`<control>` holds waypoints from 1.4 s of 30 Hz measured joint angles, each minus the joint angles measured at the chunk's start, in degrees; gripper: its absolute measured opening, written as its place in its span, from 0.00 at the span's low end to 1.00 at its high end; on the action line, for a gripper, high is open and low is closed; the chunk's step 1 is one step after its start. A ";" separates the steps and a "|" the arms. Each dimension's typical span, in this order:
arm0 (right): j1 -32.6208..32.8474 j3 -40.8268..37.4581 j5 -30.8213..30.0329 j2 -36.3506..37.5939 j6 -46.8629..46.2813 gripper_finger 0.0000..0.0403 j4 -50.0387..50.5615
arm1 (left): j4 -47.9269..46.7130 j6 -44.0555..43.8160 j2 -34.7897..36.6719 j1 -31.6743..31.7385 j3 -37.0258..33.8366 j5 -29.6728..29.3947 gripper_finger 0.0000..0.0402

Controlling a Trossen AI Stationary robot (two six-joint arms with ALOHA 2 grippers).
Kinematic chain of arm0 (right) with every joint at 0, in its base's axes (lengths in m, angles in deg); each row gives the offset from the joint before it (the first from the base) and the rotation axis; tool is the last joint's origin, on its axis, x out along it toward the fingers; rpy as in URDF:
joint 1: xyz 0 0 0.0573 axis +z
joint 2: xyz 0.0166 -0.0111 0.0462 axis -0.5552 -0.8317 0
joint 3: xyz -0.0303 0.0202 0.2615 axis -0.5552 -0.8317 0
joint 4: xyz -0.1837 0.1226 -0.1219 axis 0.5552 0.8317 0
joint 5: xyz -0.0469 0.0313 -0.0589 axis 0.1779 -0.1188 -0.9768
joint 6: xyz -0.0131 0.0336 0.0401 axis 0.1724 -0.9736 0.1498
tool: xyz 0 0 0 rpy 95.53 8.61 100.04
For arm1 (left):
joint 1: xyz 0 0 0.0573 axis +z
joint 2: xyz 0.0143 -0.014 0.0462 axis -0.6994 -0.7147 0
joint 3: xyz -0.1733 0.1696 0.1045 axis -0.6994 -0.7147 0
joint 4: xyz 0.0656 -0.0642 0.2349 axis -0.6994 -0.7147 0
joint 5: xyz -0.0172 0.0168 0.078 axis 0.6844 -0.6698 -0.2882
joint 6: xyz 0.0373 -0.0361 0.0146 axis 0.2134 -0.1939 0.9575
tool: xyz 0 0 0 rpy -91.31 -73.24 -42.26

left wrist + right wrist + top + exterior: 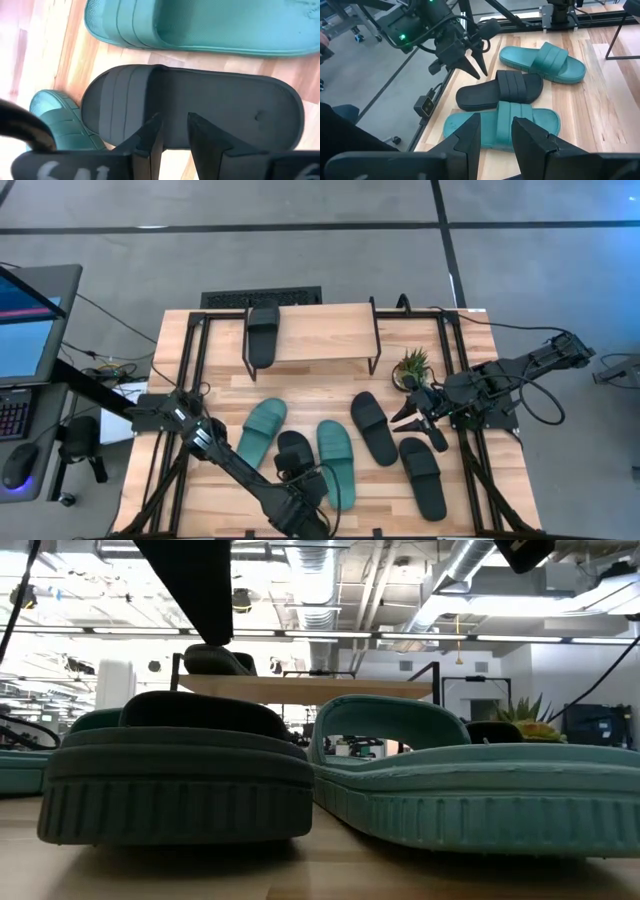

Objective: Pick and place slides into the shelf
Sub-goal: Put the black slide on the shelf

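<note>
Left pincer [470, 62]: fingers apart, hovering just above a black slide [200, 107] lying between two teal slides [262, 430] [337, 463]. Right pincer [412, 418]: fingers apart, waiting over another black slide [375, 427]. One black slide [262, 335] is sitting on the shelf [325, 332].

A light wooden table [300, 390] fills the centre of the overhead frame, with a low shelf [330, 335] at its upper edge carrying one black slide [262, 333]. Below it lie two teal slides [336, 463], three black slides [373, 426] and, at right, a small potted plant [411, 367].
</note>
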 joint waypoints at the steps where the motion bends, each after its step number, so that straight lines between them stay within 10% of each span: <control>1: 0.00 0.00 0.00 0.00 0.01 0.24 0.00 | 0.03 0.27 0.00 0.10 0.00 0.40 0.21; 42: 0.02 0.00 0.02 0.00 0.01 0.24 0.00 | -0.03 2.66 0.11 1.95 -7.85 0.71 0.37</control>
